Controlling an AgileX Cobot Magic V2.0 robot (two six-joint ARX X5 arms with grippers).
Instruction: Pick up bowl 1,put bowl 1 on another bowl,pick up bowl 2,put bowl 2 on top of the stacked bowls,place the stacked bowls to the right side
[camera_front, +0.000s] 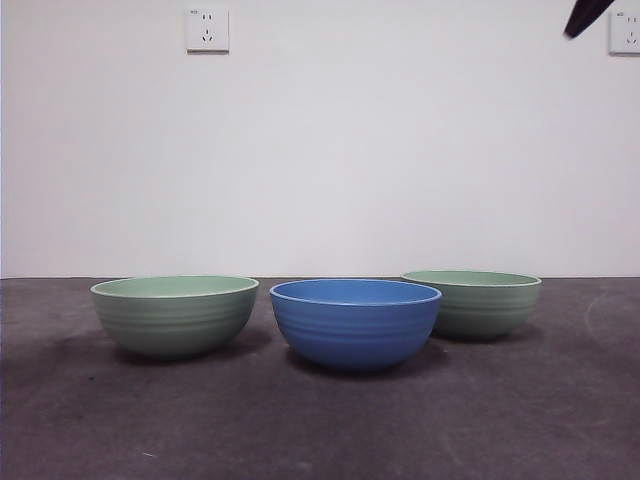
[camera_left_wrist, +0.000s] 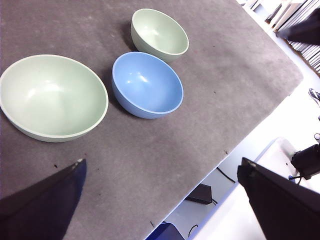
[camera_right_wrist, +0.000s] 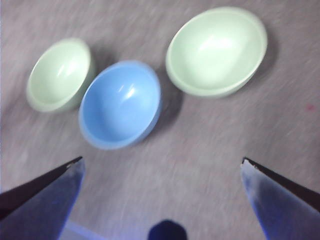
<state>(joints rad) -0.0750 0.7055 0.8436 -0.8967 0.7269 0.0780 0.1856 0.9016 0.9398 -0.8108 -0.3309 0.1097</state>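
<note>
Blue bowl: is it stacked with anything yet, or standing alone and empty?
Alone, upright and empty. The blue bowl sits on the table between the two green bowls, and the wrist views show its inside bare.

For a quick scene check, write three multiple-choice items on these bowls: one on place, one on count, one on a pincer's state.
1. In the front view, the blue bowl stands
A. between the two green bowls
B. at the far left
C. inside a green bowl

2. How many green bowls are there?
A. one
B. two
C. three

3. The left pincer is
A. shut on a bowl
B. open, holding nothing
C. resting in the blue bowl

Key: 1 A, a green bowl on one side, the other green bowl opposite. 2 B, every view shows two. 3 B, jaws wide apart over the table.
</note>
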